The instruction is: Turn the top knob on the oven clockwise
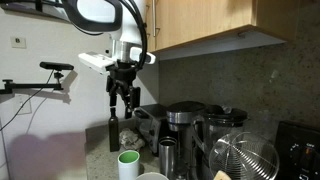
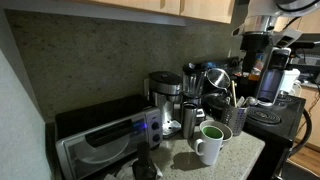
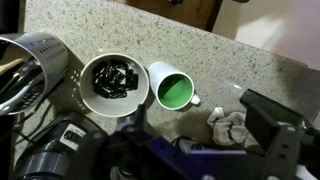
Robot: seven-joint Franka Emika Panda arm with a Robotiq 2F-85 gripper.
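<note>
Speckled granite bench (image 3: pixel 230 50) under wood cabinets (image 1: pixel 210 25), dark stone backsplash behind, white wall (image 1: pixel 30 70) at one end. Back edge is crowded w/ appliances; bare stone only toward the front edge, seen in wrist view. Oven (image 2: pixel 105 142) sits at the back against the backsplash, near the bench end, door facing front; knobs on the right of its front. Coffee maker (image 2: pixel 165 95) just beside it, taller. Mug (image 2: pixel 210 142) w/ green inside stands in front of the coffee maker; bowl (image 3: pixel 112 80) just beside the mug, utensil pot (image 3: pixel 35 60) next to that, crumpled rag (image 3: pixel 232 125) near. Gripper (image 1: pixel 122 103) hangs above the bench, jaws apart, nothing in them; dark bottle (image 1: pixel 113 132) off to the side, toward the white wall
</note>
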